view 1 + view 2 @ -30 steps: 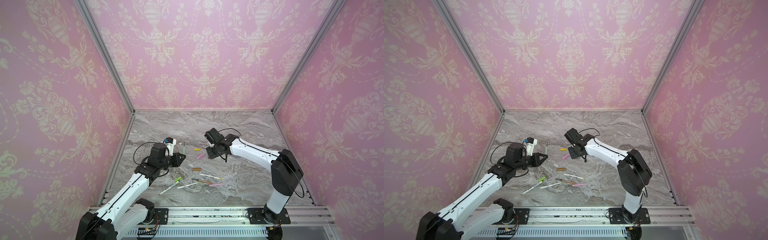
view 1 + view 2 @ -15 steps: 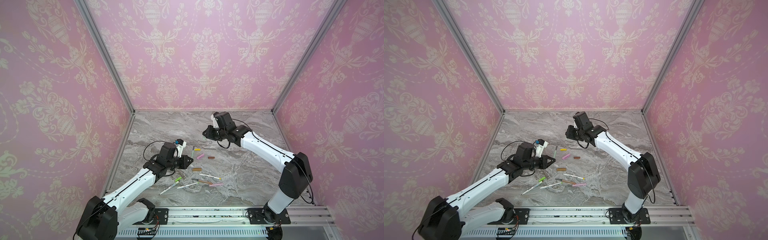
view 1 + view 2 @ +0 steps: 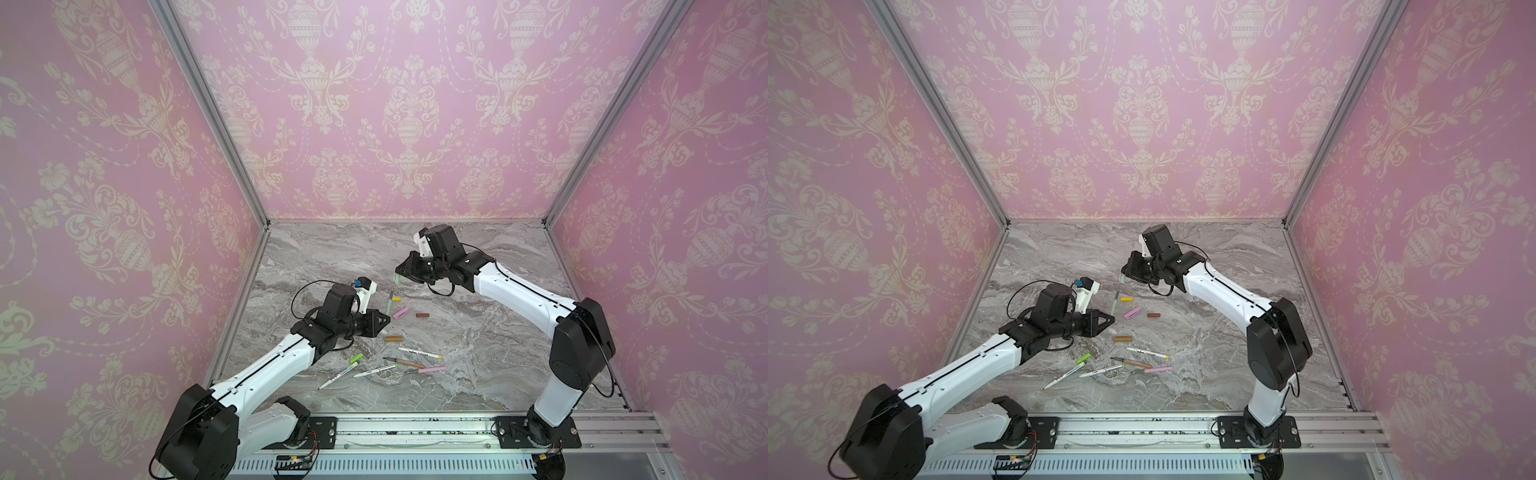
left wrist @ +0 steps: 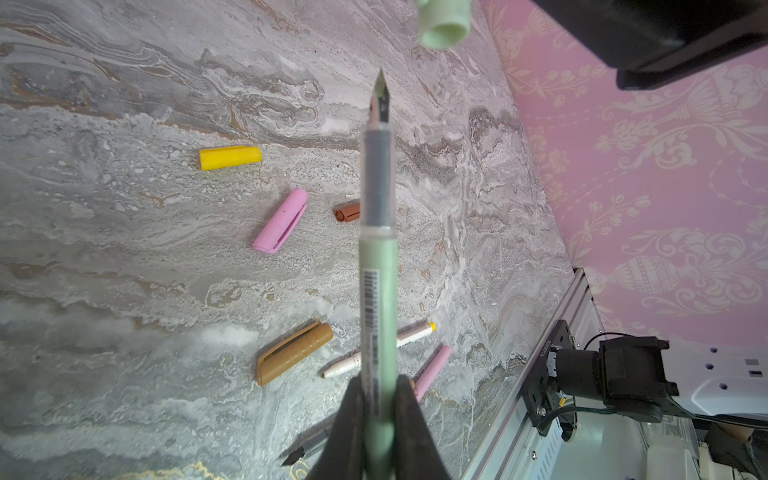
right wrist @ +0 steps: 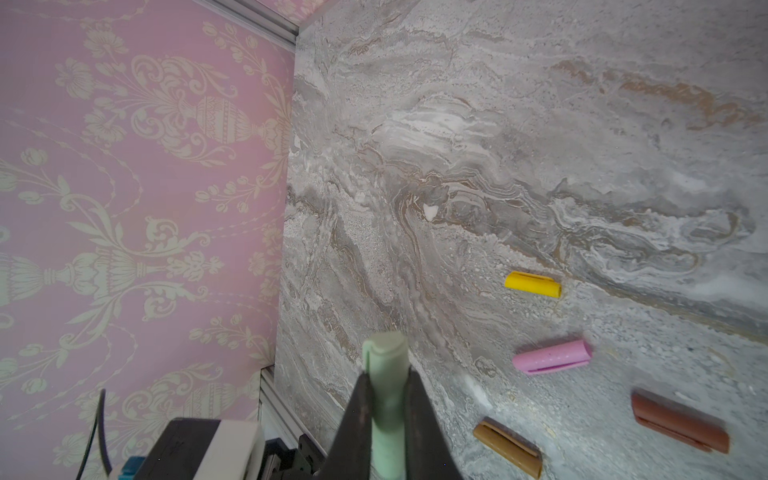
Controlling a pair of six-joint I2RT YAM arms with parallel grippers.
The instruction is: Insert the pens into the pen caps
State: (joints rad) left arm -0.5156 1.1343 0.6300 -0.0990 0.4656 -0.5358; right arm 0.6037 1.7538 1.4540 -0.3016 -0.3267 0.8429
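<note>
Sage-green pen [image 4: 376, 270] is clamped near its rear end in the left gripper [image 4: 378, 399], its dark tip pointing crosswise to the jaws, toward the back of the table. Just beyond that tip, not touching it, hangs the sage-green cap [image 4: 444, 25], its open mouth facing the pen, pinched tight in the right gripper [image 5: 385, 399].

In the left wrist view the mouth sits slightly off the pen's line. A straight push would probably catch the nib on the rim and bend it. Held so far back, the barrel could slide or swing in the jaws, and the short cap could pivot under a sideways load.

Below and ahead of the left gripper lie the yellow cap [image 4: 230, 157], pink cap [image 4: 280, 220], dark brown cap [image 4: 347, 211] and tan cap [image 4: 295, 353]. Loose pens [image 3: 419, 353] lie back beside its forearm.

Everything rests on a flat grey marbled tabletop [image 3: 478, 324], where a dropped pen would likely roll. Pink damask walls [image 3: 395, 104] close in three sides.
</note>
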